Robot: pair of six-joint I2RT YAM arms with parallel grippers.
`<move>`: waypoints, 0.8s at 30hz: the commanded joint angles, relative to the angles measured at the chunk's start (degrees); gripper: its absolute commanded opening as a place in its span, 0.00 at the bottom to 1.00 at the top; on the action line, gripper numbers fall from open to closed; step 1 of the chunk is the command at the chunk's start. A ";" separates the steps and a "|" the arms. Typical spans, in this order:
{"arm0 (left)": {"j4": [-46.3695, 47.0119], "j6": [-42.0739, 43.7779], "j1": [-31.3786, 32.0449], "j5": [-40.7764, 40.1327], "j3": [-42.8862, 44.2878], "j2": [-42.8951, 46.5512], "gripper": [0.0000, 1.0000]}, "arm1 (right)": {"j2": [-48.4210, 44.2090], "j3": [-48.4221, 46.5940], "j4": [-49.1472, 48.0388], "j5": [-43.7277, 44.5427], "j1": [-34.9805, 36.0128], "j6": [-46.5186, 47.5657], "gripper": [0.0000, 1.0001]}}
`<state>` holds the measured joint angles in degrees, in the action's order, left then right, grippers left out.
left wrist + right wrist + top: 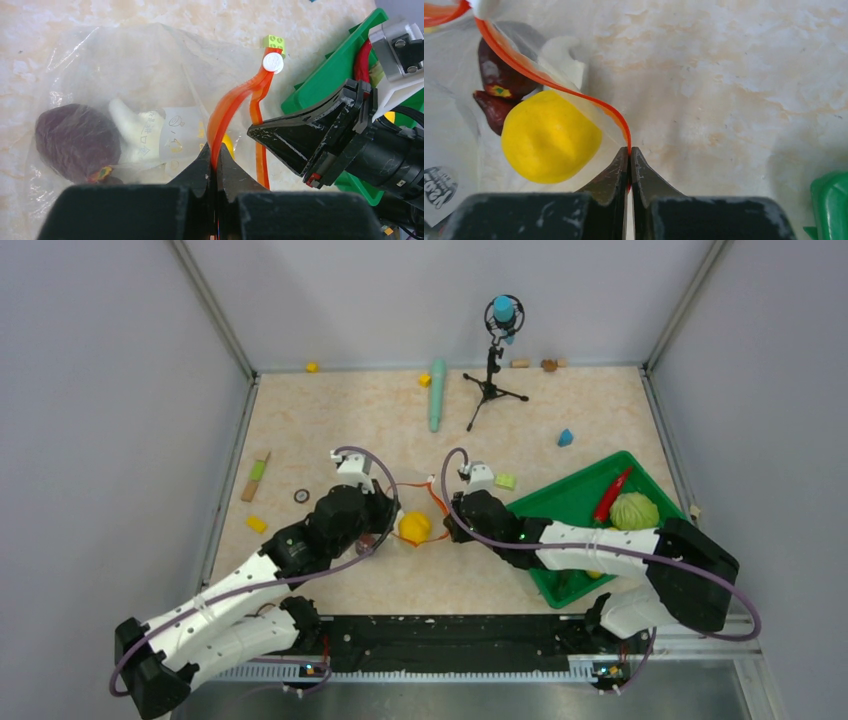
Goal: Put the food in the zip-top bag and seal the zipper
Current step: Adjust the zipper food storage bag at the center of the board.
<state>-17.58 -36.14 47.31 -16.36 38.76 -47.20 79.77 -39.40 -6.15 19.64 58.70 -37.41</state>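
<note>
Closer, left claw (pixel 216 152) pinching zipper (pixel 235 100) — slider (pixel 273 63) visible

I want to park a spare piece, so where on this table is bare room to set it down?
Bare top: back left, between the teal stick and the left-side blocks; also front centre, between left arm and right arm. Crowded: the middle, where left gripper and right gripper pinch the zipper, and the green tray.

Left end effector (pixel 216 156), right end effector (pixel 629 152) clamped, facing inward.
</note>
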 commanded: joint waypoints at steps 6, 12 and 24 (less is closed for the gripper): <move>-0.26 -0.95 0.14 -1.13 2.11 2.55 0.00 | -7.73 -9.75 -0.63 -10.00 -0.30 9.51 0.00; -2.20 -0.49 0.15 -1.75 3.02 4.20 0.00 | -13.93 -11.91 2.66 -13.24 -0.32 11.82 0.00; -1.09 0.08 0.15 1.64 2.33 7.25 0.00 | -20.31 -17.63 19.16 -3.16 -0.63 12.70 0.00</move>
<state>-20.14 -36.29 47.31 -15.81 39.55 -41.04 61.95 -53.87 8.69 12.08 58.70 -25.98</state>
